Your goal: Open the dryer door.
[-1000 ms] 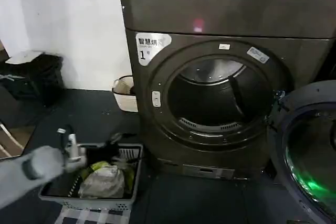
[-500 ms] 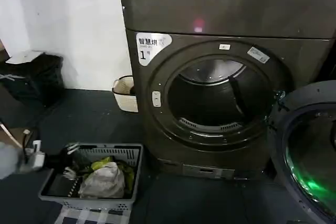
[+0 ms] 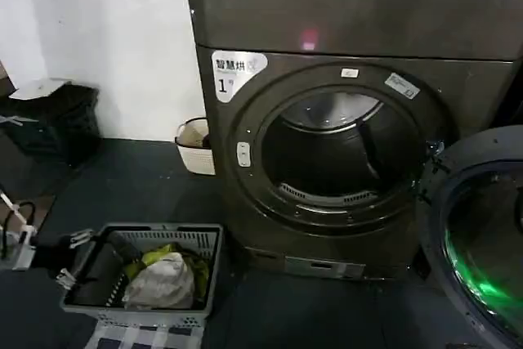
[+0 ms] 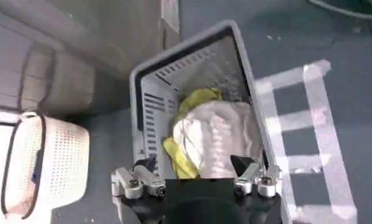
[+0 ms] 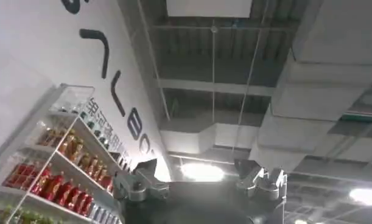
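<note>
The dryer [image 3: 351,14] is a big dark metallic box with a white label marked "1" [image 3: 237,71]. Its round dryer door [image 3: 482,234] stands swung wide open at the right, inner side showing, with a green glow in the glass. The dark drum opening [image 3: 343,157] is exposed. My left gripper [image 3: 73,257] is low at the far left, beside the grey laundry basket [image 3: 147,316], well away from the door. In the left wrist view this gripper [image 4: 195,167] is open over the basket's clothes [image 4: 216,137], holding nothing. My right gripper [image 5: 196,169] is open and points up at a ceiling.
A white woven basket [image 3: 194,145] stands against the wall left of the dryer, also seen as the pale hamper [image 4: 45,161]. A black bin [image 3: 49,116] sits at the far left. White tape stripes [image 4: 307,122] mark the dark floor beside the laundry basket.
My left arm has drawn back to the left and down, from over the basket's far side to the view's left edge. The door and dryer have not moved.
</note>
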`<state>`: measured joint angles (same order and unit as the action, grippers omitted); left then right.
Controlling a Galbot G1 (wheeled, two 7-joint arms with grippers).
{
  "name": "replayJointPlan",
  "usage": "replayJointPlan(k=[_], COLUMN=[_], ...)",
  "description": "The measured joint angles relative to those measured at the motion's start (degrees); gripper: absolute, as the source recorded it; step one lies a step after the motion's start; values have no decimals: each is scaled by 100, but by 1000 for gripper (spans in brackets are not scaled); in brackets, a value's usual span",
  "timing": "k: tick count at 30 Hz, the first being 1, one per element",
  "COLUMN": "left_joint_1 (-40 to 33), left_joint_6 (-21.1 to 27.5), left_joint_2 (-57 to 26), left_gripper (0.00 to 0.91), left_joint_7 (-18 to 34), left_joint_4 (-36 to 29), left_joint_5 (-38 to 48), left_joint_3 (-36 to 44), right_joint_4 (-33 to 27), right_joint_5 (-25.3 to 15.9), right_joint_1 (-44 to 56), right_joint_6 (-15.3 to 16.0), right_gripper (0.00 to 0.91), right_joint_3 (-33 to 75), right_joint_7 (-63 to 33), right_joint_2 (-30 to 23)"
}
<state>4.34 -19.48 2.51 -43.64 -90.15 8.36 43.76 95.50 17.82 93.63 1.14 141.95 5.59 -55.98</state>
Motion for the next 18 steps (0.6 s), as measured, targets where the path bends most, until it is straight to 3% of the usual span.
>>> replayJointPlan(k=[18], left_joint_1=[66], left_joint_6=[-124], left_joint_2=[3], left_gripper=[907], left_joint_7=[-44], left_joint_4=[193], left_joint_5=[-278], left_joint_3=[-127], right_joint_4=[62], right_joint_5=[-44], right_joint_1=[-72], right_joint_6=[-4], right_gripper=[907], right_joint_3=[-117], right_joint_7=[22], right_joint_2=[-21])
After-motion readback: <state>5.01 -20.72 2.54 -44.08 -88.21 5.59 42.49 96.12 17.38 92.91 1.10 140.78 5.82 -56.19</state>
